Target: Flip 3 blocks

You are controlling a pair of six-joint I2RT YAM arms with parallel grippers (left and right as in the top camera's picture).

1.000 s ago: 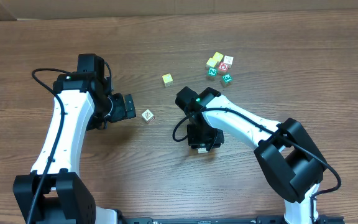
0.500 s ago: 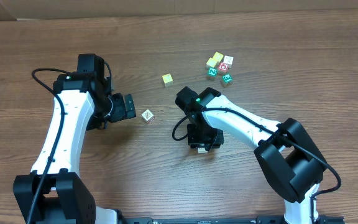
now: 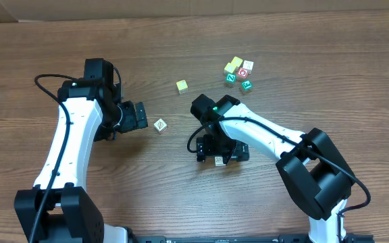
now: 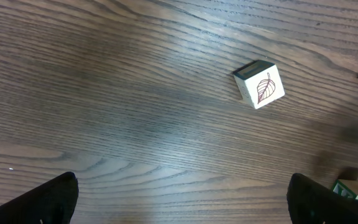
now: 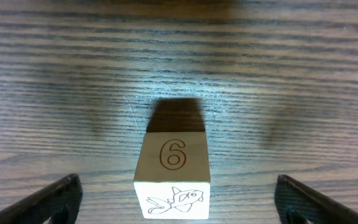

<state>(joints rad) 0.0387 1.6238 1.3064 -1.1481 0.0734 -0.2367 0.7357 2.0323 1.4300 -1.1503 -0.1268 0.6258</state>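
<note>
— So, how do we stand at the right gripper (image 3: 221,152)?
— We have its jaws spread wide, one dark finger on each side of the block with the 6 (image 5: 173,167), and neither one touches it. From the wrist view we see bare wood between the block and each fingertip.
— And the block itself?
— It sits flat on the table (image 3: 282,40), midway between our fingers. The outlined 6 shows on one face and a small fish drawing on the face next to it; its shadow falls on the wood just beyond. From overhead we make out only a pale bit of it under the gripper.
— What about the left gripper (image 4: 182,202)?
— Wide apart too, with nothing between the fingers. We hold it aimed toward the leaf block (image 4: 261,84), which lies ahead of it and clear of both fingertips.
— How does that one lie?
— Flat on the wood, a thin-lined leaf on its pale face, a darker-bordered face next to it. It rests between our two grippers, nearer the left one.
— Farther out?
— The right arm (image 3: 269,137) reaches in from the near right corner toward mid-table; the left arm (image 3: 69,142) comes up the left side and turns inward. Beyond the right gripper lies a lone yellow cube (image 3: 182,86), and farther right a tight cluster of letter cubes (image 3: 238,73) in yellow, red and green, well apart from both grippers.
</note>
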